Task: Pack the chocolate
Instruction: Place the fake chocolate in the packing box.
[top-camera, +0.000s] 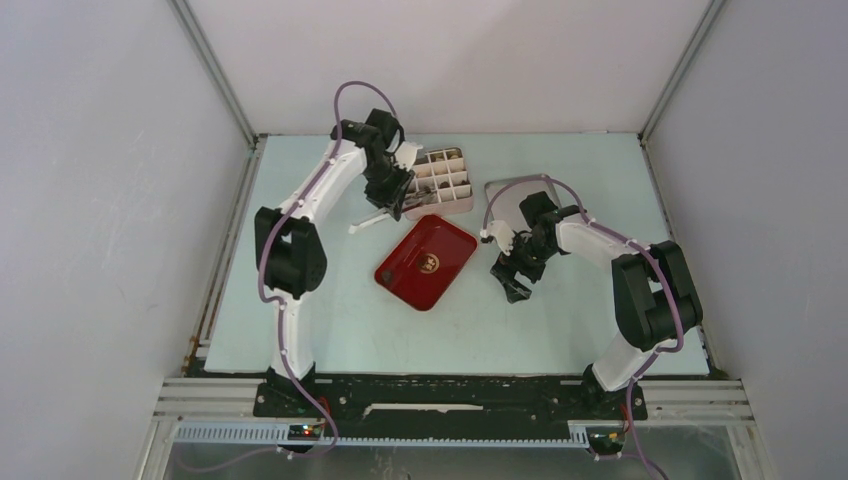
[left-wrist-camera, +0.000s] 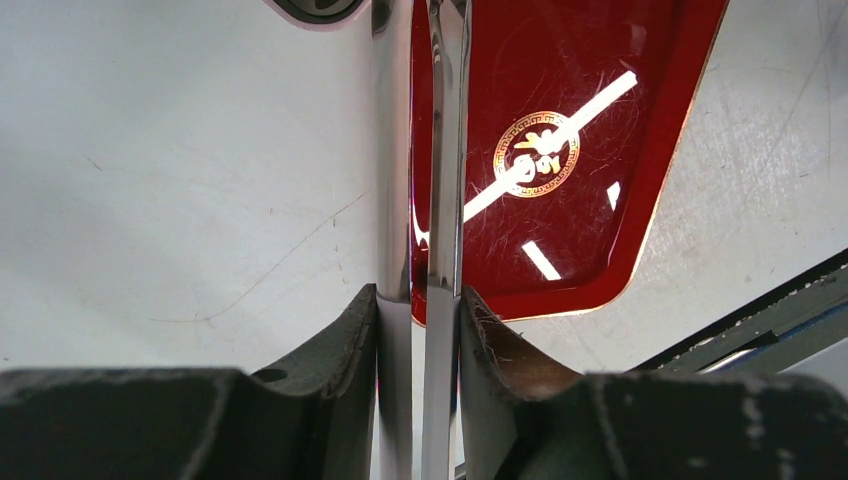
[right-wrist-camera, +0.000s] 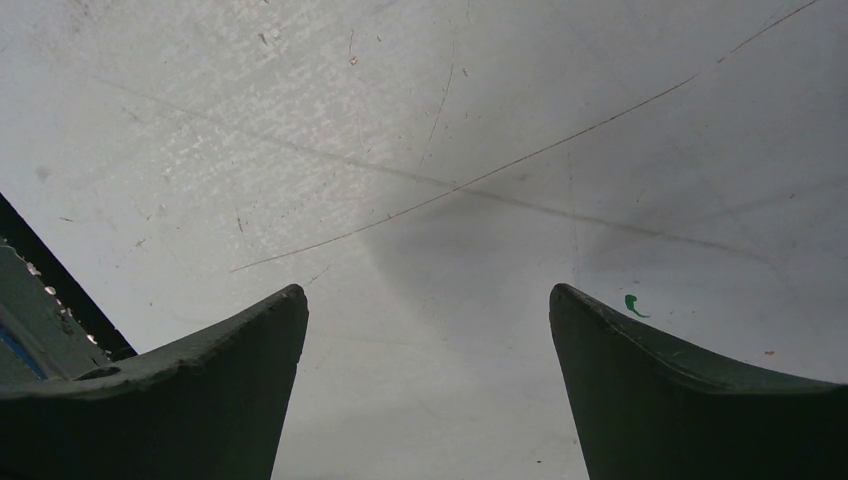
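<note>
1. The chocolate (top-camera: 437, 172) is being shown only as tiny brown bits in the cells of the box (top-camera: 447, 209). Shapes are too small to tell from the top view.
2. The box, pale and divided by a grid, is lying at the far middle of the table (top-camera: 330, 330), just beyond the red tray (top-camera: 405, 285).
3. No chocolate is being carried on the red tray. Only its gold emblem (left-wrist-camera: 537, 153) is being seen on the glossy floor.
4. The left arm is being held folded, elbow out to the left and forearm running far. Its wrist is bent down at the box's left end.
5. The tongs (left-wrist-camera: 425, 180) are being pinched by the left gripper (left-wrist-camera: 420, 330), its jaws pressed against their two metal blades.
6. The blades are being squeezed nearly together and are running out along the red tray's edge. Their tips are cut off by the wrist view, so whether a piece is caught there cannot be told.
7. The right arm is being held bent, elbow out to the right, wrist reaching in toward the middle in front of a grey tray (top-camera: 505, 195).
8. The right gripper (right-wrist-camera: 425, 400) is being held wide apart above bare table, right of the red tray, with nothing between its fingers (right-wrist-camera: 200, 400).
</note>
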